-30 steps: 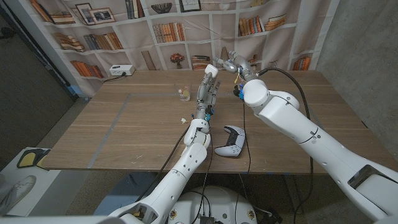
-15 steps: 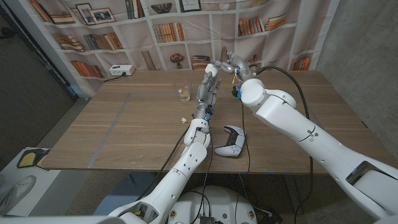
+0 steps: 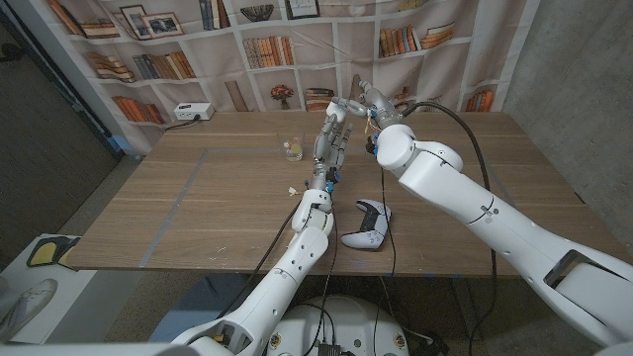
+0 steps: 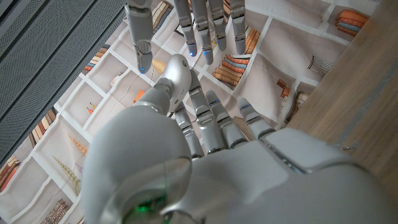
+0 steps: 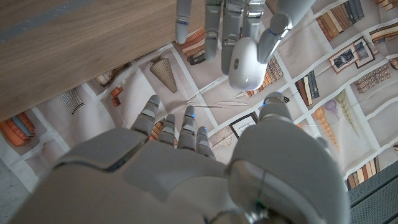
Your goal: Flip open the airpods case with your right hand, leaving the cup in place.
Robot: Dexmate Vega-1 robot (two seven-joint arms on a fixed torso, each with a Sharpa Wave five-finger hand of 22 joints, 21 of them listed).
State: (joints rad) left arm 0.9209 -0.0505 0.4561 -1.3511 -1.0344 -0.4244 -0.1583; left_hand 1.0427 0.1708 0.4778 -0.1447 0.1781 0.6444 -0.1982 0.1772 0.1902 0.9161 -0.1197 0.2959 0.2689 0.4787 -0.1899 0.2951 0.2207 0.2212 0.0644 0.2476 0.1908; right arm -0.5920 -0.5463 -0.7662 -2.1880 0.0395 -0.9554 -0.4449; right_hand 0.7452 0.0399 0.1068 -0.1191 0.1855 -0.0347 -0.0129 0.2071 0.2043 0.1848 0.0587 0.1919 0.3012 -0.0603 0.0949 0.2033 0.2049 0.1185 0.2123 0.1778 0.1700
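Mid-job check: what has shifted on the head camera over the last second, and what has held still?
The right arm has swung slightly toward the robot's left, bringing the right hand closer to the left hand, which keeps holding the white airpods case up above the table. No grasp or release is visible. The cup, the game controller and the left arm stayed where they were.

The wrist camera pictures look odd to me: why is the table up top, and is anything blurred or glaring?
Right wrist view: turned upside down, so the table sits above the bookshelf backdrop; the near right hand is soft, the white airpods case in the left hand's fingers sharper. Left wrist view: tilted, the left hand looms large and blurred. Head view: even, dim light, no strong glare.
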